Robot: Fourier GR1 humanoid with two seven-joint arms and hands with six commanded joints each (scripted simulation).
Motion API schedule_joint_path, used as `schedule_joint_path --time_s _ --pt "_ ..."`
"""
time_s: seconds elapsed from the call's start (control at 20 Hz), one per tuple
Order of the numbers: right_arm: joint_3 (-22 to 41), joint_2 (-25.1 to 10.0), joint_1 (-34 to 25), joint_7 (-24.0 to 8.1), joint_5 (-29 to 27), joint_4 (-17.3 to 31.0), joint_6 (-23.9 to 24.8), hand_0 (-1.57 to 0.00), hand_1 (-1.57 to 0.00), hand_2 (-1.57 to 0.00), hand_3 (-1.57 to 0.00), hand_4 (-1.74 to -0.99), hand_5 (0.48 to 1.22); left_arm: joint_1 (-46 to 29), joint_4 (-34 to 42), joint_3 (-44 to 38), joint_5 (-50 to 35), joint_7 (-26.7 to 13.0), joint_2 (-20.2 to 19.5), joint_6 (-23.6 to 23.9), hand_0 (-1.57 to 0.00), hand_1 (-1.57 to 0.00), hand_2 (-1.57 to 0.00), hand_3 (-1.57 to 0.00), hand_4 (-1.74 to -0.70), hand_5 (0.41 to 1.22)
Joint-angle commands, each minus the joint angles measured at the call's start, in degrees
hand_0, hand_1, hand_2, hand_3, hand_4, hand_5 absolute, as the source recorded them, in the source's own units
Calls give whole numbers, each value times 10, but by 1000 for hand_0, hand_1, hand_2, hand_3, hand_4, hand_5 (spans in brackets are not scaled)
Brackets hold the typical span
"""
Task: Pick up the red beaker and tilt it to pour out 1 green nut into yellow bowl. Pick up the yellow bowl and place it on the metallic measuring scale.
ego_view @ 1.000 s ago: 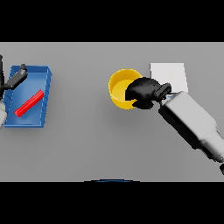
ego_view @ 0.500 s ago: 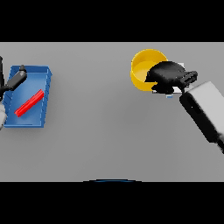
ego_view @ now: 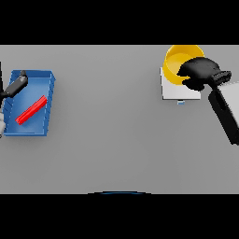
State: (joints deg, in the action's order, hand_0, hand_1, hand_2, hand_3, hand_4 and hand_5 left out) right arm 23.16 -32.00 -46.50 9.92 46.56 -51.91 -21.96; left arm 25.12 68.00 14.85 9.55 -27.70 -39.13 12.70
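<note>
While the right hand (ego_view: 198, 73) has its fingers curled over the yellow bowl's (ego_view: 179, 63) rim, the bowl sits over the far part of the metallic scale (ego_view: 173, 91).
Nearer in, by the worktop's (ego_view: 107, 140) left edge, a blue tray (ego_view: 46, 107) has a red stick-like thing (ego_view: 31, 110) lying in it, and the left hand (ego_view: 16, 86) reaches over the tray's far-left corner, can't tell its grip.

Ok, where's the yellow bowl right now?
In the head view the yellow bowl is at the far right, held by the right hand over the back edge of the pale scale.
</note>
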Motion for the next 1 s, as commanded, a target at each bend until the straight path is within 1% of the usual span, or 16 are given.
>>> schedule_joint_path --time_s 0.0,0.1,0.2,0.35,0.4,0.45,0.5,0.55,0.6,0.65,0.7,0.75,0.8,0.85,0.9,0.95 --pt "-1 6 -7 4 3 22 11 -1571 -1571 -1459 -1259 -1741 1221 2 -2 -2 1 -4 -4 -1 1 1 1 1 -722 684" --pt "-5 9 -9 16 7 55 27 -1571 -1571 -1425 -1315 -1741 1221 5 1 1 4 -8 -2 0 1 1 1 1 -724 681" --pt "-8 14 -7 16 7 77 31 -1571 -1571 -1396 -1362 -1741 1221 0 4 2 4 -9 0 1 1 1 1 1 -722 681" --pt "-10 18 -4 26 7 97 45 -1571 -1571 -1379 -1331 -1741 1221 2 0 -1 1 -7 -1 1 1 1 1 1 -725 676" --pt "-13 21 -7 33 5 106 49 -1571 -1571 -1362 -1338 -1741 1221 2 6 0 3 -6 -2 2 1 1 1 1 -728 675" --pt "-16 23 -6 39 2 110 54 -1571 -1571 -1354 -1369 -1741 1221 5 3 0 4 -13 -3 0 1 1 1 1 -727 675" --pt "-15 26 -9 45 2 118 55 -1571 -1571 -1345 -1403 -1741 1221 7 -5 0 4 -10 -2 -2 1 1 1 1 -726 673" --pt "-16 26 -12 51 2 125 55 -1556 -1571 -1338 -1436 -1741 1221 8 -6 0 4 -11 -3 -3 1 1 1 1 -723 671" --pt "-16 27 -13 52 2 129 57 -1501 -1571 -1330 -1463 -1741 1221 4 -1 1 5 -8 -6 -5 1 1 1 1 -723 669" --pt "-15 31 -15 46 2 131 53 -1464 -1571 -1335 -1451 -1741 1221 11 -11 3 6 -9 -1 -4 1 1 1 1 -722 668" --pt "-15 38 -15 44 2 139 59 -1448 -1501 -1382 -1390 -1734 1221 11 -13 3 7 -9 1 -2 1 1 1 1 -724 667" --pt "-17 38 -13 48 0 140 60 -1472 -1479 -1420 -1244 -1736 1221 6 -6 4 5 -6 1 -3 1 1 1 1 -725 669" --pt "-17 37 -10 44 -2 134 58 -1492 -1484 -1450 -1097 -1737 1221 9 -6 6 8 -13 1 -2 1 1 1 1 -724 671" --pt "-18 35 -10 43 -3 129 52 -1439 -1337 -1286 -990 -1688 1221 12 -5 5 10 -14 0 -1 1 1 1 1 -722 671" --pt "-16 36 -12 38 -1 129 50 -1231 -1101 -1091 -890 -1657 1149 6 -3 5 7 -10 -2 -5 1 1 1 1 -719 668" --pt "-13 35 -13 38 3 129 49 -990 -882 -921 -796 -1629 1080 6 -5 4 7 -11 -2 -5 1 1 1 1 -719 668"
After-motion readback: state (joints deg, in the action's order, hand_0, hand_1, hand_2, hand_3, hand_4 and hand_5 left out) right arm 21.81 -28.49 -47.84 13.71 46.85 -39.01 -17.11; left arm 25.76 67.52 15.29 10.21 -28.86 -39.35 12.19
